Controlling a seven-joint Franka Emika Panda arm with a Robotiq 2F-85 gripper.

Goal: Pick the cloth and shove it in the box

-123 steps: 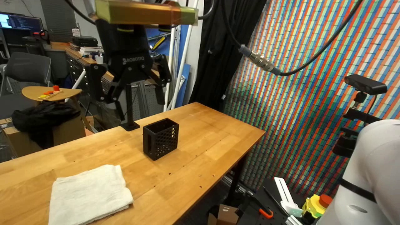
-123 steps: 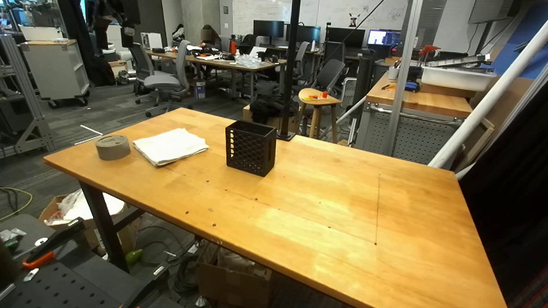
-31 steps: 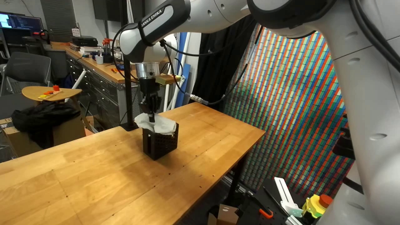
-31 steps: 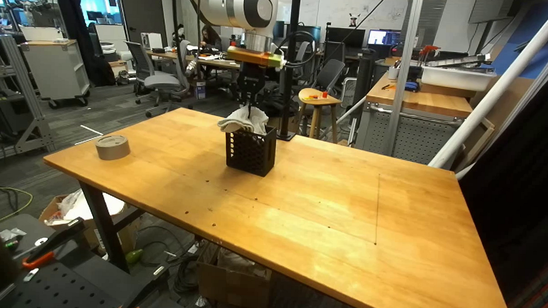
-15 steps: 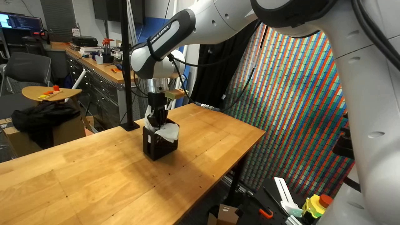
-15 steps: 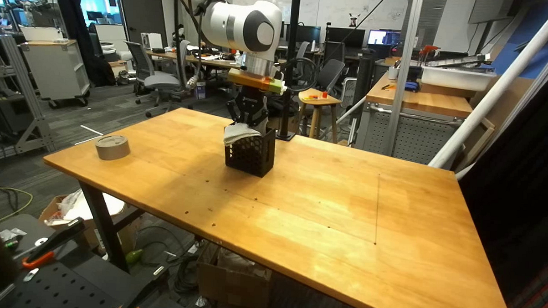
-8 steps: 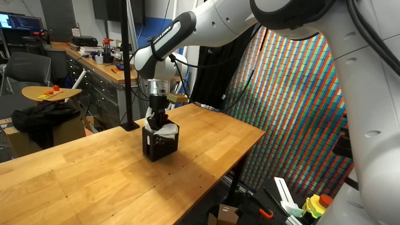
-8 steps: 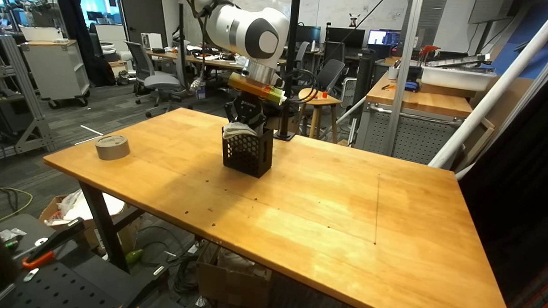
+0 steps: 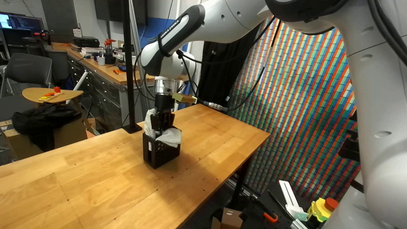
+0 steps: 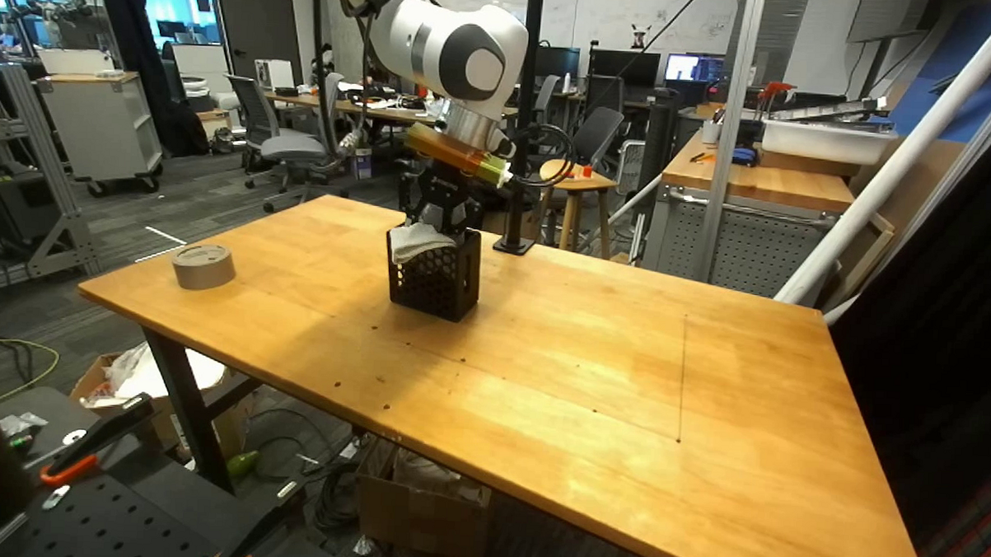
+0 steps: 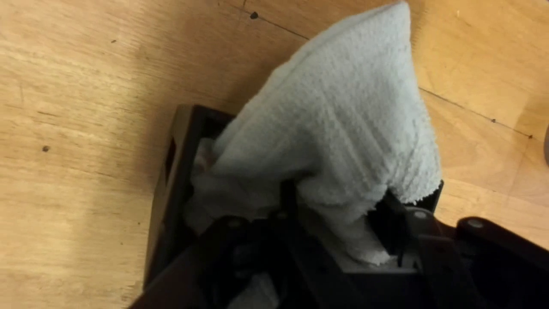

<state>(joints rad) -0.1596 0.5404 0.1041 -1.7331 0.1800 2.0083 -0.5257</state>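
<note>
The white cloth (image 9: 170,137) is bunched into the mouth of the black perforated box (image 9: 162,154), which stands upright on the wooden table. One flap hangs over the rim, and another part stands up beside the gripper. In both exterior views my gripper (image 10: 440,220) points down into the box, its fingertips hidden by the cloth (image 10: 418,241) and the walls. The wrist view shows the gripper (image 11: 339,206) open, its fingers apart with loose folds of cloth (image 11: 360,107) between and around them. Part of the box's rim (image 11: 171,189) shows left of the cloth.
A roll of tape (image 10: 204,267) lies near the table's end. Behind the box, a black pole (image 9: 127,79) rises from a flat base (image 9: 132,128) at the table's far edge, close to the arm. The wooden table (image 10: 582,397) extends around the box.
The cloth has gone from the table into the box's mouth. Within the last half second the fingers have spread and the gripper has risen slightly. The box has slid a little along the table.
</note>
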